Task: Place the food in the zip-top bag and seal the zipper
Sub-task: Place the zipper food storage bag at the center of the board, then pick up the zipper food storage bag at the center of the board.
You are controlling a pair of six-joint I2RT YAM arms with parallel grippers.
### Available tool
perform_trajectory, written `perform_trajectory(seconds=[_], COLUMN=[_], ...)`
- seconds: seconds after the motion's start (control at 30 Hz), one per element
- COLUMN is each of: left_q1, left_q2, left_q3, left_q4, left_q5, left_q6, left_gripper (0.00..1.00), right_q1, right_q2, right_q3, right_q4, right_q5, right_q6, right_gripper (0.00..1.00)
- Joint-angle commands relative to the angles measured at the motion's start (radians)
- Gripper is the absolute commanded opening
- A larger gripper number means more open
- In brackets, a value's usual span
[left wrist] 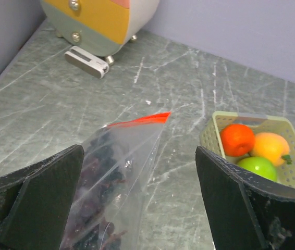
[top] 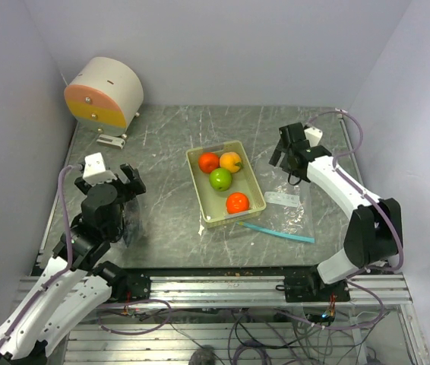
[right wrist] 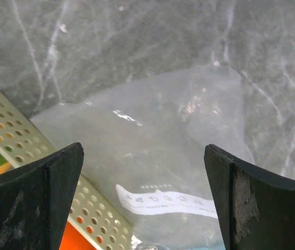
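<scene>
From above, the basket (top: 255, 182) stood near the middle of the table (top: 169, 152), its long sides running away from the arms. It held four round fruits (top: 220, 179): red-orange and yellow-orange at the far end, green in the middle, orange at the near end. Bare stone lay open to its left and beyond its far end. On its right a second clear bag (top: 291, 213) lay flat just beside the rim. That bag's teal strip (top: 277, 232) slanted along its near edge, close to the table's front edge. The left gripper (top: 130, 186) hung over the left part of the table, well apart from the basket. The right gripper (top: 285, 163) hung near the basket's far right corner. A round cabinet (top: 105, 91) sat in the far left corner, against the lavender walls (top: 238, 46).

At the left wrist, the jaws stood wide apart. The zip-top bag (left wrist: 121, 172) lay between the fingers (left wrist: 43, 192), close against the left one, with open stone on its right. Its red-orange strip (left wrist: 139, 120) formed the far edge, and dark purple grapes (left wrist: 93, 198) showed through the plastic. The basket stood off to the right, apart from the bag.

At the right wrist, the jaws were likewise wide apart and clamped on nothing. They hung over the second clear bag, whose white label (right wrist: 163, 202) showed between them. The basket's perforated wall cut across the lower left. The grey, white-veined stone spread bare beyond the bag's far edge.
</scene>
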State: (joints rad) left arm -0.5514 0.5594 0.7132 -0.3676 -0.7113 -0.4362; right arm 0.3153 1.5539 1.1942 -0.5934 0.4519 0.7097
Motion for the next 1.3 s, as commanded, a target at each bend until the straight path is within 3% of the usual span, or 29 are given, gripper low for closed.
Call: perform_trajectory(seconds=[0.0, 0.17, 0.57, 0.63, 0.77, 0.83, 0.87, 0.9, 1.1, 1.27], left_q1=[0.004, 0.002, 0.003, 0.003, 0.004, 0.003, 0.003, 0.004, 0.003, 0.002], left_q2=[-0.027, -0.062, -0.057, -0.054, -0.048, -0.045, -0.044, -0.042, -0.031, -0.026], left_q3=[0.044, 0.019, 0.006, 0.006, 0.005, 0.006, 0.008, 0.008, 0.015, 0.0], left_q4=[0.072, 0.129, 0.132, 0.129, 0.123, 0.122, 0.122, 0.122, 0.118, 0.182], left_q5=[0.101, 0.212, 0.301, 0.303, 0.308, 0.314, 0.319, 0.322, 0.352, 0.436], left_q6=[0.03, 0.044, 0.055, 0.057, 0.059, 0.056, 0.052, 0.049, 0.028, 0.01], left_gripper=[1.0, 1.0, 1.0, 1.0, 0.99, 0.98, 0.98, 0.97, 0.91, 0.85], right_q1=[-0.001, -0.007, -0.064, -0.066, -0.066, -0.065, -0.066, -0.065, -0.065, -0.064], right_q2=[-0.07, -0.118, -0.021, -0.014, -0.076, -0.119, -0.141, -0.162, -0.34, -0.487], right_q3=[-0.038, -0.083, -0.219, -0.235, -0.26, -0.272, -0.276, -0.281, -0.307, -0.234], right_q4=[-0.106, -0.152, -0.008, 0.013, 0.057, 0.075, 0.08, 0.081, 0.11, 0.09], right_q5=[0.112, 0.115, -0.049, -0.065, -0.046, -0.04, -0.036, -0.03, -0.02, -0.023], right_q6=[0.071, 0.092, 0.025, 0.013, -0.017, -0.041, -0.05, -0.051, -0.056, -0.033], right_gripper=[1.0, 1.0, 1.0, 0.91, 0.6, 0.32, 0.11, 0.0, 0.0, 0.0])
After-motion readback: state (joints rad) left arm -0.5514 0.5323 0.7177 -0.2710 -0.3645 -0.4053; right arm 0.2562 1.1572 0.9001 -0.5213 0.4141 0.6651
